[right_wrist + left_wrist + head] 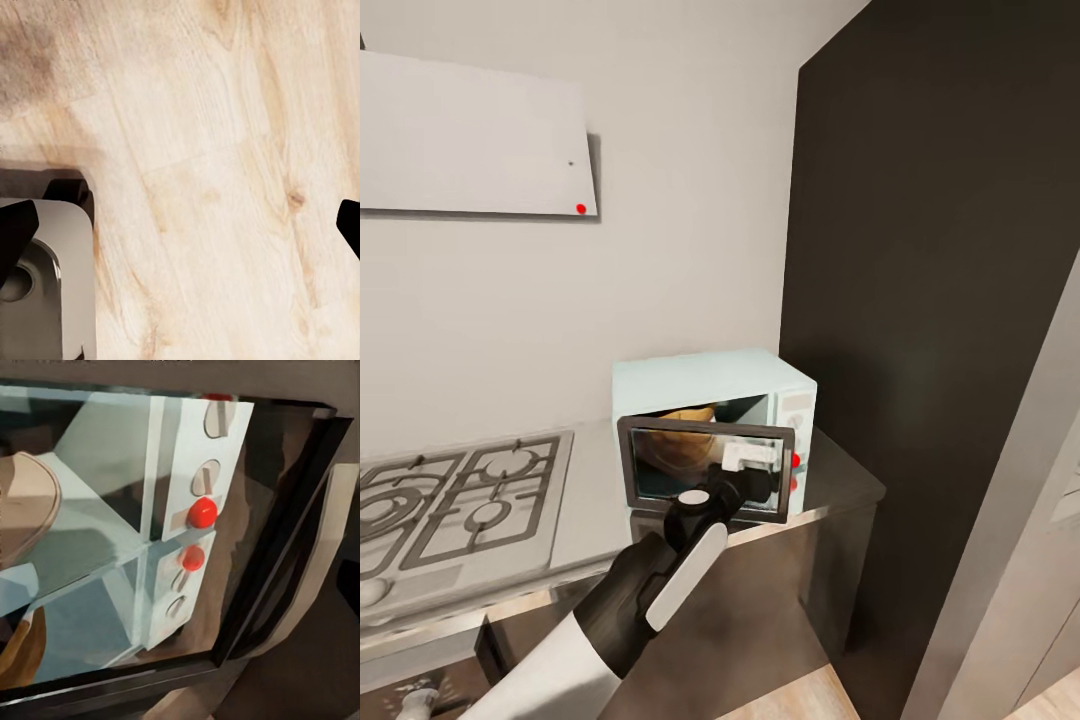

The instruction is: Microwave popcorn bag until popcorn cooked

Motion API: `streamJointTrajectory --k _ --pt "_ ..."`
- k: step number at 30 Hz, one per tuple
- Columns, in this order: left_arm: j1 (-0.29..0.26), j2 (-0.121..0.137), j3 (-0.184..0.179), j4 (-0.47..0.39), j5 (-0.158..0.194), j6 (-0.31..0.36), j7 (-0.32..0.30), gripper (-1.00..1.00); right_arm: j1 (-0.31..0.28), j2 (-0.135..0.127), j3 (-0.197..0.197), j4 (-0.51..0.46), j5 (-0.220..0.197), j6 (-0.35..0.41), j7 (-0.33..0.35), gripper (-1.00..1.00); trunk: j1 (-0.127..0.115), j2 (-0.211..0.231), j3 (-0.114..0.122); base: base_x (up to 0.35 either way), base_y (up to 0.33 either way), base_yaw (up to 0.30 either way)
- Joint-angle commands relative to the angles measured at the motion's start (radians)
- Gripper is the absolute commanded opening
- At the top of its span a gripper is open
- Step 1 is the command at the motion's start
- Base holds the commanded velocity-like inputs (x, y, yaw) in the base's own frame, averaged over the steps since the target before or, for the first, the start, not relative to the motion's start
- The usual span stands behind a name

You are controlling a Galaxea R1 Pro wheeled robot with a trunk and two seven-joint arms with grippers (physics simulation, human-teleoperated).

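Note:
The pale mint-blue microwave stands on the grey countertop in the corner by a dark wall. Its black-framed glass door hangs ajar across the front. Inside, the tan popcorn bag shows above the door's top edge. My left gripper is against the door's outer face near a white handle part; I cannot see how its fingers stand. In the left wrist view the bag and the control panel with its red button show through the glass. My right gripper hangs open over wooden floor.
A grated gas hob lies left of the microwave. A tall dark cabinet panel rises close on the right. A white range hood hangs on the wall above. Part of my grey base shows below the right gripper.

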Motion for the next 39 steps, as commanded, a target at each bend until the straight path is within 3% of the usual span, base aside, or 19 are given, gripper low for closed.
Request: streamJointTrajectory --k 1,7,20,27,39 --pt "-0.001 0.0 -0.002 -0.001 0.01 0.002 0.01 1.0 -0.001 0.0 -0.008 0.002 0.008 -0.001 0.002 1.0 0.0 -0.001 -0.001 0.0 0.0 0.0" --pt "-0.001 0.0 0.001 -0.002 0.01 -0.007 0.016 1.0 -0.001 -0.002 -0.009 0.002 0.006 0.0 0.002 1.0 0.0 -0.001 -0.001 0.0 -0.023 0.0" --pt "-0.001 0.0 0.004 -0.003 0.005 -0.009 0.023 1.0 -0.001 -0.003 -0.009 0.002 0.007 0.0 0.002 1.0 0.0 -0.001 -0.001 0.0 -0.227 0.0" --pt "-0.001 0.0 0.011 -0.003 0.006 -0.009 0.184 1.0 -0.001 -0.005 -0.009 0.002 0.007 0.0 0.002 1.0 0.0 -0.001 -0.001 0.0 -0.006 0.0" --pt "-0.001 0.0 0.011 0.009 0.0 -0.01 0.196 1.0 -0.001 -0.005 -0.008 0.002 0.007 0.0 0.002 1.0 0.0 -0.001 -0.001 0.071 0.0 0.0"
